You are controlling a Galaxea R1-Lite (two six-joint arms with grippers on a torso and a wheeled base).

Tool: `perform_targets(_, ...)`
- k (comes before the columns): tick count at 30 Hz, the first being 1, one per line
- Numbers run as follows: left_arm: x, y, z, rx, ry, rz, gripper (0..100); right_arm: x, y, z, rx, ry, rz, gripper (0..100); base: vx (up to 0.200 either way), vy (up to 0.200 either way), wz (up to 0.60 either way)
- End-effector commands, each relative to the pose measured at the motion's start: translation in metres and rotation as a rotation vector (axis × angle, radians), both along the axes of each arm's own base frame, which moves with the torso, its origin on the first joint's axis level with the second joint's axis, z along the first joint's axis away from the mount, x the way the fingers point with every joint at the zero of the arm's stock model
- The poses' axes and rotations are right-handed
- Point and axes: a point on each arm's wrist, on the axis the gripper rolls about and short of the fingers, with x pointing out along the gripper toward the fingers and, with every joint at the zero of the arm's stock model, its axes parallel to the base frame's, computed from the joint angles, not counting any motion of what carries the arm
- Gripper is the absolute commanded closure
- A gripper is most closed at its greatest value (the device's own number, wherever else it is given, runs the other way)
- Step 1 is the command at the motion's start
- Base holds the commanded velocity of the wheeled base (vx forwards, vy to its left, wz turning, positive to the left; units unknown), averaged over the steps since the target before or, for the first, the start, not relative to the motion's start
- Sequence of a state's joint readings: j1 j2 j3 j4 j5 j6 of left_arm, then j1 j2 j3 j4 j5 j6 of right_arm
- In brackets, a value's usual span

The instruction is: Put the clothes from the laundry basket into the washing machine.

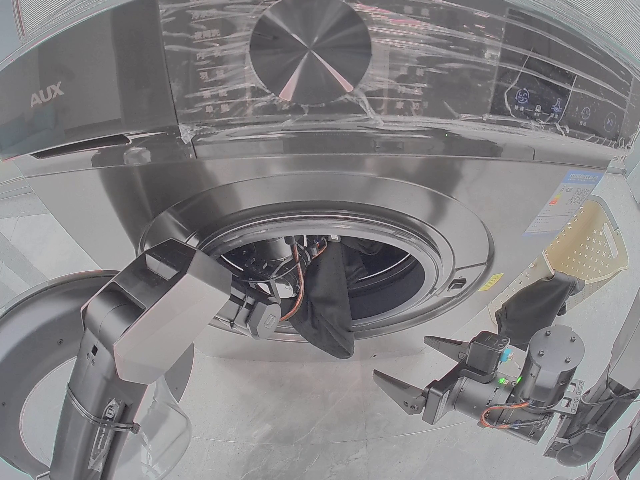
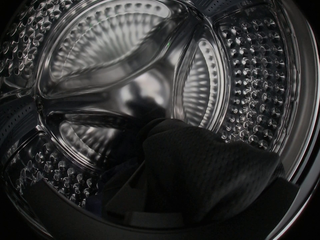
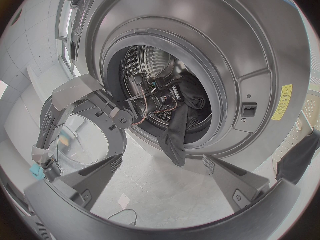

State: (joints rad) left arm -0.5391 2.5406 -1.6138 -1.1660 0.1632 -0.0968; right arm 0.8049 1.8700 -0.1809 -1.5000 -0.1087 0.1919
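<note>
The washing machine (image 1: 373,188) stands with its round opening facing me. My left arm reaches through it, and my left gripper (image 3: 174,92) is inside the steel drum (image 2: 253,67), against a black garment (image 1: 328,301). That garment lies partly in the drum (image 2: 206,164) and partly hangs out over the front rim (image 3: 175,140). My right gripper (image 1: 403,360) is open and holds nothing, low in front of the machine, right of the opening. Its fingers (image 3: 110,165) frame the hanging garment from a distance. Another dark garment (image 1: 533,305) drapes over the cream laundry basket (image 1: 590,245).
The machine's door (image 1: 33,341) is swung open to the left, its glass bowl (image 3: 83,140) beside my left arm. The laundry basket stands on the floor to the right of the machine. Pale tiled floor (image 1: 300,415) lies open between door and right gripper.
</note>
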Motion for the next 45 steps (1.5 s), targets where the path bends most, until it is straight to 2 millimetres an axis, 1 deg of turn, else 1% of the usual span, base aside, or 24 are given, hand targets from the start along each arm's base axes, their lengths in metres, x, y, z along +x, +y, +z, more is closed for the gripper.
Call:
perform_targets(1,0.001,0.0,-0.003,0.003,0.005,0.003,100,0.0,0.0,-0.001,-0.002,0.002,0.0,0,0.0,0.0,0.0)
perform_targets(2,0.0,0.0,-0.003,0.003,0.005,0.003,100,0.0,0.0,-0.001,-0.002,0.002,0.0,0,0.0,0.0,0.0)
perform_targets(3,0.0,0.0,-0.003,0.003,0.005,0.003,0,0.0,0.0,-0.001,-0.002,0.002,0.0,0,0.0,0.0,0.0)
perform_targets(6,-0.003,0.0,-0.003,0.005,0.016,-0.001,0,0.0,0.0,-0.001,-0.002,0.002,0.0,0,0.0,0.0,0.0)
perform_targets(7,-0.009,-0.001,0.0,0.01,0.029,-0.007,0,0.0,0.0,-0.001,-0.002,0.002,0.0,0,0.0,0.0,0.0)
perform_targets(13,-0.031,0.003,-0.004,0.077,0.143,-0.026,0,0.0,0.0,-0.001,-0.002,0.002,0.0,0,0.0,0.0,0.0)
perform_targets(14,-0.031,0.003,-0.004,0.077,0.143,-0.026,0,0.0,0.0,-0.001,-0.002,0.002,0.0,0,0.0,0.0,0.0)
perform_targets(15,-0.037,0.004,-0.004,0.088,0.159,-0.032,0,0.0,0.0,-0.001,-0.002,0.002,0.0,0,0.0,0.0,0.0)
perform_targets(20,-0.054,0.006,-0.011,0.124,0.208,-0.06,0,0.0,0.0,-0.001,-0.002,0.002,0.0,0,0.0,0.0,0.0)
perform_targets(21,-0.054,0.006,-0.011,0.124,0.208,-0.06,0,0.0,0.0,-0.001,-0.002,0.002,0.0,0,0.0,0.0,0.0)
perform_targets(22,-0.063,0.006,-0.013,0.143,0.231,-0.081,0,0.0,0.0,-0.001,-0.002,0.002,0.0,0,0.0,0.0,0.0)
perform_targets(25,-0.071,0.004,-0.016,0.16,0.25,-0.133,0,0.0,0.0,-0.001,-0.002,0.002,0.0,0,0.0,0.0,0.0)
perform_targets(30,-0.071,0.001,-0.021,0.168,0.256,-0.162,0,0.0,0.0,0.0,-0.001,0.001,0.0,0,0.0,0.0,0.0)
perform_targets(33,-0.065,-0.003,-0.035,0.174,0.268,-0.169,0,0.0,0.0,-0.001,-0.002,0.002,0.0,0,0.0,0.0,0.0)
perform_targets(34,-0.064,-0.004,-0.036,0.175,0.267,-0.167,0,0.0,0.0,-0.001,-0.002,0.002,0.0,0,0.0,0.0,0.0)
perform_targets(35,-0.061,-0.005,-0.044,0.183,0.272,-0.165,0,0.0,0.0,-0.001,-0.002,0.002,0.002,0,0.0,0.0,0.0)
perform_targets(36,-0.06,-0.004,-0.046,0.183,0.272,-0.162,100,0.0,0.0,-0.001,-0.002,0.002,0.002,0,0.0,0.0,0.0)
perform_targets(38,-0.052,-0.005,-0.048,0.169,0.261,-0.149,100,0.0,0.0,-0.001,-0.003,0.003,0.002,0,0.0,0.0,0.0)
perform_targets(41,-0.038,-0.01,-0.044,0.132,0.211,-0.118,100,0.001,0.001,-0.002,-0.006,0.006,0.003,0,0.0,0.0,0.0)
perform_targets(42,-0.036,-0.009,-0.045,0.129,0.207,-0.111,100,0.001,0.001,-0.003,-0.007,0.007,0.003,0,0.0,0.0,0.0)
perform_targets(43,-0.026,-0.008,-0.041,0.107,0.179,-0.073,100,0.001,0.001,-0.004,-0.01,0.011,0.003,0,0.0,0.0,0.0)
perform_targets(45,-0.017,-0.011,-0.039,0.081,0.148,-0.04,100,0.0,0.002,-0.004,-0.012,0.012,0.008,0,0.0,0.0,0.0)
